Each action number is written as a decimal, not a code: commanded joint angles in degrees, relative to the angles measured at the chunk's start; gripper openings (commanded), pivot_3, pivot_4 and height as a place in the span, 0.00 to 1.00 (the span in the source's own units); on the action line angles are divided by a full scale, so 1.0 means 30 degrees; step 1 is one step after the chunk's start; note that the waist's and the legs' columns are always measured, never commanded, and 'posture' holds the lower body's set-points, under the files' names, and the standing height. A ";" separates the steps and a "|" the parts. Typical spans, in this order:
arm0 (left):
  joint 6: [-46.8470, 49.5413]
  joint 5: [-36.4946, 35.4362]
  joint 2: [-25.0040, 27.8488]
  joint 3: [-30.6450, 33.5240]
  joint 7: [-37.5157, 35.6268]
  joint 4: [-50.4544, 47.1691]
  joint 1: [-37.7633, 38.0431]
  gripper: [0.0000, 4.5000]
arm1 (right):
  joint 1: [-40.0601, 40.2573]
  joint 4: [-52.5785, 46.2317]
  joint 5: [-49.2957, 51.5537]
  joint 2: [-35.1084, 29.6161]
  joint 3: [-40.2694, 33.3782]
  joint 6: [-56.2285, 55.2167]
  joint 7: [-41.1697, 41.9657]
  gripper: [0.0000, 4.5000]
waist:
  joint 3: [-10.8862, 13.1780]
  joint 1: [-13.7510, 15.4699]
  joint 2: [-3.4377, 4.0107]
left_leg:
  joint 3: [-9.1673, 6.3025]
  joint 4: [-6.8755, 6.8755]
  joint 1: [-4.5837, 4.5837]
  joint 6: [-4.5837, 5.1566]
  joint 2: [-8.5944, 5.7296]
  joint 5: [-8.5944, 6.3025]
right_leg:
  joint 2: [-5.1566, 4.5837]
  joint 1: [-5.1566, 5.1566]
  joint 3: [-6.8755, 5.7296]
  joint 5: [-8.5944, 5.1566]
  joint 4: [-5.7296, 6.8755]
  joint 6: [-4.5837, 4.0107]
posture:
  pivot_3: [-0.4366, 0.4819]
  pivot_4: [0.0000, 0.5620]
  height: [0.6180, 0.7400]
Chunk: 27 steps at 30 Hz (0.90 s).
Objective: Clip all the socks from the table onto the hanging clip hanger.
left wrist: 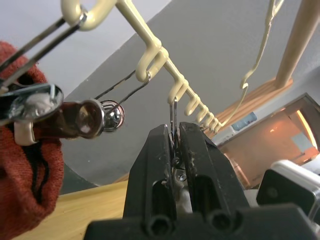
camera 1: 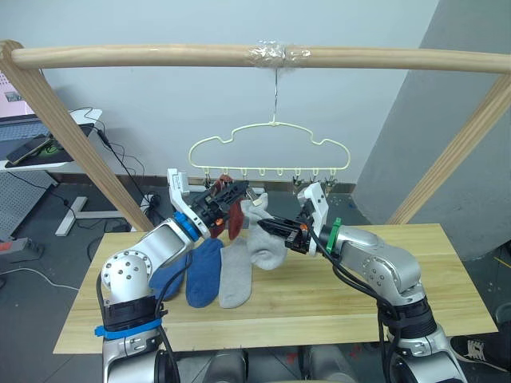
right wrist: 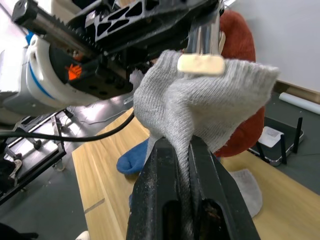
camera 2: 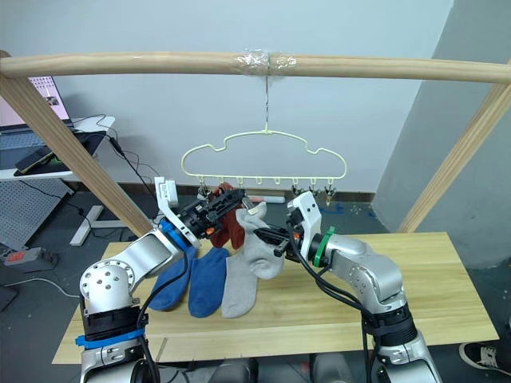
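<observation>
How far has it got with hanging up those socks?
Done: two red socks hang from the hanger. In hand: the right gripper holds a grey sock up to a clip that the left gripper pinches. Left: two blue socks and a grey one on the table.

My arms are silver-grey metal w/ round shoulder joints; left arm (camera 1: pixel 132 275) has blue bands at wrist & waist, right arm (camera 1: pixel 383 267) a green ring. Black cables run along both, white wrist cams, black fingers (left wrist: pixel 165 165).
</observation>
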 commanded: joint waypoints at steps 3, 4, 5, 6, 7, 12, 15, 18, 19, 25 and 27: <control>-0.0656 0.0804 0.0564 -0.0510 -0.0743 -0.1024 0.0407 0.07 | -0.0544 0.0116 0.0250 0.0375 -0.0323 -0.0597 -0.0217 0.00 | 0.0003 0.0013 0.0001 | 0.0002 0.0000 -0.0005 0.0000 -0.0001 0.0000 | -0.0001 0.0001 0.0001 0.0000 -0.0008 -0.0001 | 0.55 0.17 1.00; -0.0739 0.0740 0.0529 -0.0511 -0.0761 -0.1061 0.0467 0.15 | -0.0546 0.0198 0.0201 0.0389 -0.0303 -0.0705 -0.0216 0.00 | 0.0004 0.0014 0.0003 | 0.0002 -0.0002 -0.0006 0.0000 -0.0001 0.0000 | 0.0000 0.0000 0.0000 0.0000 -0.0010 0.0000 | 0.55 0.17 1.00; -0.0776 0.0706 0.0542 -0.0502 -0.0787 -0.1086 0.0513 0.19 | -0.0544 0.0265 0.0142 0.0417 -0.0268 -0.0809 -0.0235 0.00 | 0.0004 0.0015 0.0003 | 0.0001 -0.0009 -0.0005 0.0000 -0.0001 0.0000 | -0.0001 -0.0001 0.0001 -0.0001 -0.0010 -0.0001 | 0.57 0.18 1.00; -0.0792 0.0668 0.0548 -0.0487 -0.0737 -0.1103 0.0548 0.28 | -0.0552 0.0352 0.0062 0.0441 -0.0227 -0.0952 -0.0246 0.00 | 0.0009 0.0025 0.0001 | -0.0002 -0.0013 -0.0006 0.0000 0.0000 0.0000 | 0.0000 -0.0003 -0.0001 -0.0001 -0.0012 -0.0001 | 0.57 0.18 1.00; -0.0805 0.0625 0.0575 -0.0481 -0.0734 -0.1138 0.0611 0.35 | -0.0548 0.0445 -0.0037 0.0487 -0.0181 -0.1133 -0.0283 0.00 | 0.0011 0.0032 0.0003 | -0.0004 -0.0017 -0.0008 0.0000 0.0000 -0.0001 | -0.0001 -0.0005 -0.0001 -0.0001 -0.0012 -0.0002 | 0.58 0.18 1.00; -0.0843 0.0445 0.0910 -0.0293 -0.0663 -0.1503 0.1078 0.71 | -0.0752 0.1159 -0.0409 0.0626 -0.0111 -0.1899 -0.0402 0.00 | 0.0016 0.0113 0.0003 | -0.0020 -0.0019 -0.0034 0.0000 -0.0002 0.0000 | -0.0002 -0.0018 -0.0015 -0.0001 -0.0018 -0.0001 | 0.60 0.17 1.00; -0.0704 0.0431 0.1592 -0.0215 -0.0713 -0.2136 0.1531 0.90 | -0.0703 0.1589 -0.0912 0.0433 0.0106 -0.2517 -0.0421 0.00 | 0.0016 0.0174 0.0002 | -0.0021 -0.0026 -0.0036 0.0000 -0.0002 0.0000 | -0.0004 -0.0018 -0.0015 -0.0001 -0.0025 -0.0001 | 0.63 0.17 1.00; -0.0492 0.0982 0.2802 -0.0689 -0.1361 -0.3125 0.2269 1.00 | -0.0540 0.2073 -0.1841 0.0242 0.0550 -0.3368 -0.0582 0.00 | 0.0017 0.0231 0.0004 | -0.0025 -0.0056 -0.0041 -0.0001 -0.0002 0.0000 | -0.0006 -0.0034 -0.0016 -0.0004 -0.0027 -0.0005 | 0.64 0.17 1.00; -0.0550 0.1387 0.3262 -0.0973 -0.1624 -0.3577 0.2546 1.00 | -0.0483 0.2293 -0.2288 0.0141 0.0737 -0.3767 -0.0709 0.00 | 0.0016 0.0272 0.0004 | -0.0023 -0.0071 -0.0040 -0.0001 -0.0003 0.0000 | -0.0007 -0.0036 -0.0016 -0.0005 -0.0028 -0.0008 | 0.64 0.16 1.00; -0.0356 0.3272 0.5683 -0.2384 -0.2036 -0.5855 0.3335 1.00 | -0.0230 0.2991 -0.3288 0.0037 0.0602 -0.4791 -0.1117 0.25 | 0.0016 0.0777 0.0002 | -0.0015 -0.0141 -0.0026 -0.0005 -0.0003 0.0004 | -0.0009 -0.0052 -0.0012 -0.0023 -0.0037 -0.0035 | 0.66 0.15 1.00; -0.0710 0.4611 0.6324 -0.2552 -0.1426 -0.6529 0.3449 1.00 | 0.0135 0.2793 -0.3548 -0.0219 0.0544 -0.4787 -0.1295 0.40 | 0.0016 0.0892 0.0003 | -0.0020 -0.0152 -0.0027 -0.0006 -0.0001 0.0004 | -0.0011 -0.0054 -0.0020 -0.0038 -0.0036 -0.0052 | 0.67 0.15 1.00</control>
